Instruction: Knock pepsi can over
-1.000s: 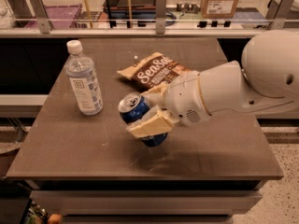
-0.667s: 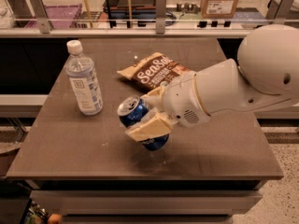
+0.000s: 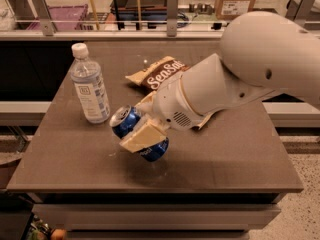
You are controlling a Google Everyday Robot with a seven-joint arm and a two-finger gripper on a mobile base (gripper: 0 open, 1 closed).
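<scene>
The pepsi can (image 3: 131, 123) is dark blue with a silver top. It is tilted far over, its top pointing up-left, near the middle front of the brown table (image 3: 75, 159). My gripper (image 3: 142, 129) is shut on the can: one cream finger (image 3: 142, 138) lies across its front, the other is behind it. My white arm reaches in from the upper right and covers the table's right middle.
A clear water bottle (image 3: 90, 85) with a white cap stands upright just left of the can. A brown snack bag (image 3: 157, 73) lies flat behind the gripper. A railing and shelves run along the back. The table's front edge is close below the can.
The arm has swung further in and the can in the gripper has tipped more towards its side. The bottle and the bag have not moved.
</scene>
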